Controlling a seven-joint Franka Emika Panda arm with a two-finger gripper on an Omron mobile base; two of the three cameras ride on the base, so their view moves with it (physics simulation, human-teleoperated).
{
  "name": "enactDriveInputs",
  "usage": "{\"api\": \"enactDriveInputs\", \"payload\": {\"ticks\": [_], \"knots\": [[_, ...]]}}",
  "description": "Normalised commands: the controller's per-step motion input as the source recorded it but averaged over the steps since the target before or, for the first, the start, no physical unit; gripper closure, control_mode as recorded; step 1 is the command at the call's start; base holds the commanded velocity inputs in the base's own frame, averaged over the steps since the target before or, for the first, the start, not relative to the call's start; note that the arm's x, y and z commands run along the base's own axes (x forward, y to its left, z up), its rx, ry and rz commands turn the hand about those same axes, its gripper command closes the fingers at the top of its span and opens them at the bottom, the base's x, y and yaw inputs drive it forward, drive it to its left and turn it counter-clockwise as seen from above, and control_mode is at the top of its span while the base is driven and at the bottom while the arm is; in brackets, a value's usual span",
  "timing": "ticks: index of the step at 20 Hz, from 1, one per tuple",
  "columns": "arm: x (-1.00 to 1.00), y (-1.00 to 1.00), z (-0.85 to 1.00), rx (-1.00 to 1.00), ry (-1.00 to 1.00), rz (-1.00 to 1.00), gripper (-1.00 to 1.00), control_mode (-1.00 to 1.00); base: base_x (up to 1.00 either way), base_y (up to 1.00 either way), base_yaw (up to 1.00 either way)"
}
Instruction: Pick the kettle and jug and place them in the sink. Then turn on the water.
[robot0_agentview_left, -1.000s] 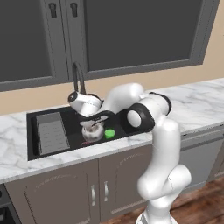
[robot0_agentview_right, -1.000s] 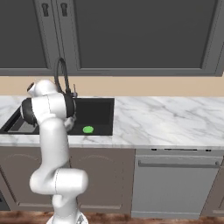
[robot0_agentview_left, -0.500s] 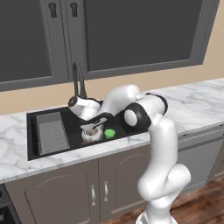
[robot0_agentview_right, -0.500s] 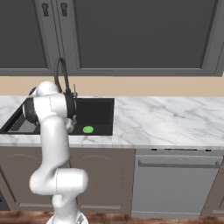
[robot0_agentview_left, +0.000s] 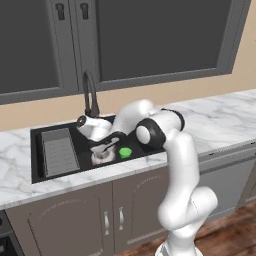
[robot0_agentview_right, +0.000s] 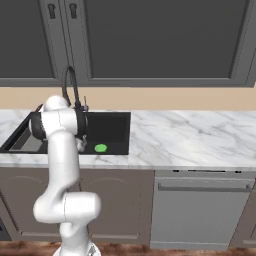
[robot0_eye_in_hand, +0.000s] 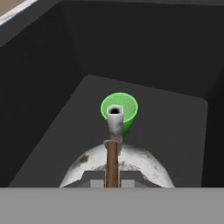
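Lowered since the earlier frame, your gripper (robot0_agentview_left: 106, 148) holds the kettle (robot0_agentview_left: 102, 156) by its handle, jaws clamped, inside the sink (robot0_agentview_left: 35, 150) beside the green cup (robot0_agentview_left: 125, 152), ready for release.

No readable text, labels, brands, numbers or signs anywhere in these views.

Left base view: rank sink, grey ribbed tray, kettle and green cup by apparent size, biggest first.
1. sink
2. grey ribbed tray
3. kettle, partly covered by the end effector, so its full extent is unsure
4. green cup
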Motion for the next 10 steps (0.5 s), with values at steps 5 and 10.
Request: {"api": "enactDriveInputs", "payload": {"ticks": [5,10], "knots": [[0.05,0.17,-0.41,0.00,0.00,0.00,1.00,-1.00,0.00,0.00,0.00],[0.08,0.15,-0.38,0.00,0.00,0.00,1.00,-1.00,0.00,0.00,0.00]]}}
